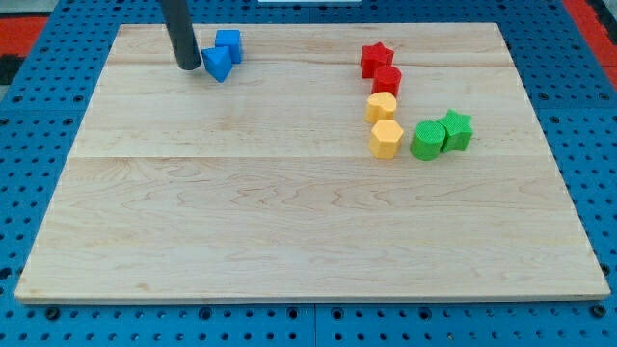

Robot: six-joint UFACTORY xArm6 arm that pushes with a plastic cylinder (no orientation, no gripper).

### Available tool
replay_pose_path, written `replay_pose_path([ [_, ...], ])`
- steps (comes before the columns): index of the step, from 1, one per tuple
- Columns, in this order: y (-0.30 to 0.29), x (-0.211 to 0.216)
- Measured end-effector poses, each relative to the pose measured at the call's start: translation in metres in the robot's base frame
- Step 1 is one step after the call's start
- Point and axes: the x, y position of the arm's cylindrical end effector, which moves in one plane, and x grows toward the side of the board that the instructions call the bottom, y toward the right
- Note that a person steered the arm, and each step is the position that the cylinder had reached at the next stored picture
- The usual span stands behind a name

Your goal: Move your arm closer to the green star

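The green star (457, 129) lies at the view's right, touching a green round block (426, 141) on its left. My tip (187, 66) rests on the board at the view's top left, far from the green star. It stands just left of a blue triangular block (216, 64), with a blue cube (228, 43) behind that.
A red star (376, 59) and a red round block (388, 80) sit above a yellow heart block and a yellow hexagonal block (381, 106) (386, 139), in a column left of the green pair. The wooden board (289, 212) lies on a blue perforated table (39, 145).
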Motion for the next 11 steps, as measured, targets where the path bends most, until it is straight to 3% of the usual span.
replay_pose_path([
  [2,0.005,0.003],
  [5,0.014,0.105],
  [6,0.052,0.148],
  [8,0.179,0.229],
  [9,0.246,0.248],
  [10,0.338,0.241],
  [11,0.424,0.207],
])
